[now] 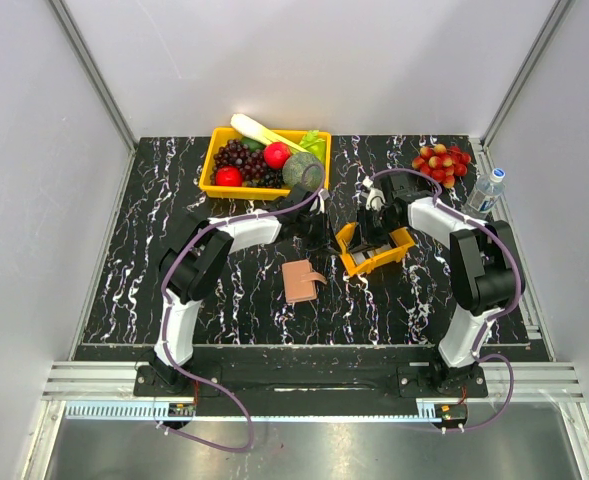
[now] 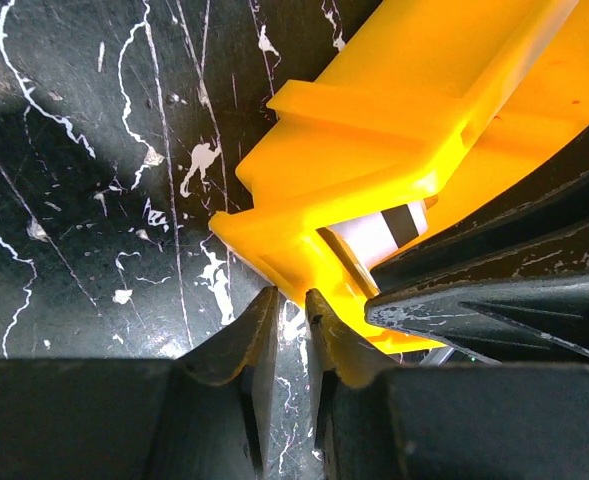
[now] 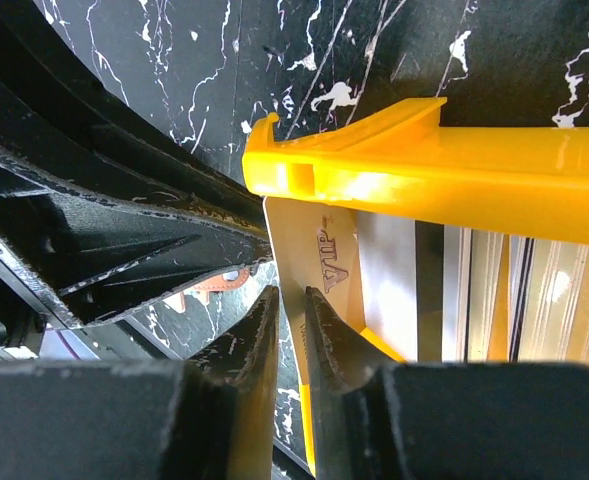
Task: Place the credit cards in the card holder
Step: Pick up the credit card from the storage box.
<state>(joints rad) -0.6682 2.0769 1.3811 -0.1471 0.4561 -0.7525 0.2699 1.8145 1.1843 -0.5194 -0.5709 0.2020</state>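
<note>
Orange tray (image 3: 494, 180) holds the credit cards (image 3: 324, 260), yellow bin (image 1: 211, 166) fruit (image 1: 257, 160); left gripper (image 2: 292, 300) and right gripper (image 3: 292, 298) jaws barely parted, empty.

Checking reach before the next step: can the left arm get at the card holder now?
Probably yes: the card holder lies uncovered on the table close to the left hand, with nothing between them.
</note>
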